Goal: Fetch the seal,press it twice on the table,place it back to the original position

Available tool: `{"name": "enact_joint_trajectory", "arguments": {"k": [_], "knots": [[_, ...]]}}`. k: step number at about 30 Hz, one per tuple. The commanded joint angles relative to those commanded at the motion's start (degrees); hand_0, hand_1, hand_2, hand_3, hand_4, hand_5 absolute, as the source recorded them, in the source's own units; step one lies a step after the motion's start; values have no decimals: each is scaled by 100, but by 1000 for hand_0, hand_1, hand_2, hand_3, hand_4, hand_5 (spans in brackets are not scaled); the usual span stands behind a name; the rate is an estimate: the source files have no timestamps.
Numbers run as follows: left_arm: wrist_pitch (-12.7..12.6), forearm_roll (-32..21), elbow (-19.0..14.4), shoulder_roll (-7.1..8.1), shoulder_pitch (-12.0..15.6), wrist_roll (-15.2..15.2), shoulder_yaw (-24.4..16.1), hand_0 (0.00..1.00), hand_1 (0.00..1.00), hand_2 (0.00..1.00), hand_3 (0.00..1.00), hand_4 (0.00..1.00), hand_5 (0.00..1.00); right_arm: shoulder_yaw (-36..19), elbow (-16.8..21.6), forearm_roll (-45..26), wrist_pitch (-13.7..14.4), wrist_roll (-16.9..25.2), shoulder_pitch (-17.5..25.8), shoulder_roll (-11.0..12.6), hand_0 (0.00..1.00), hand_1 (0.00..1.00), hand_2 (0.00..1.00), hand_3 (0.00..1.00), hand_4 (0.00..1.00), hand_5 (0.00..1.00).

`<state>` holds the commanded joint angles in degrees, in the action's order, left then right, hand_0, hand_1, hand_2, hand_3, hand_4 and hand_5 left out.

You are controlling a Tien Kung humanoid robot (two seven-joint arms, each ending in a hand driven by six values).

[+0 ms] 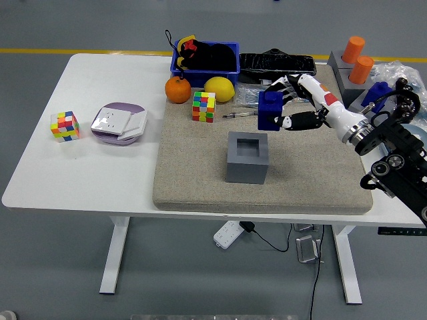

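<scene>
The blue seal [269,110] is held in the air by my right hand [285,103], whose fingers are shut around it. It hangs above the beige mat [200,180], up and to the right of the grey holder block [247,157]. The holder's square socket is open and empty. My right arm [393,160] comes in from the right edge. My left arm is out of view.
A Rubik's cube [203,107], an orange [177,90], a lemon [219,89] and a blue bin [205,61] stand behind the holder. Packets and a black tray [277,64] lie at the back. A second cube [65,126] and a purple dish [119,123] sit at the left. Orange cylinders [357,57] stand at the right.
</scene>
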<state>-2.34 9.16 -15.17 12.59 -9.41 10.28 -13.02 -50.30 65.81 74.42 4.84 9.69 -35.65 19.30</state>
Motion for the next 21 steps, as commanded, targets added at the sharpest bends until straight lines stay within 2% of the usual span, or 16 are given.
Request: {"name": "enact_joint_trajectory", "arguments": {"k": [7,13,21], "knots": [[1,27,-5,-20,6,-1,-37,794,744,737,761,623,438,-192,-459,-13,64,61,271,61,520,409,429,421,710,2],[0,57,-12,-33,-4,-5,-69,793,743,736,761,623,438,-54,-984,-104,117,153,400,-42,519,407,427,420,707,2],[2,30,-3,-33,14,1,-21,792,742,736,761,622,439,49,-1494,-170,208,288,511,-220,518,407,427,419,706,2]]}}
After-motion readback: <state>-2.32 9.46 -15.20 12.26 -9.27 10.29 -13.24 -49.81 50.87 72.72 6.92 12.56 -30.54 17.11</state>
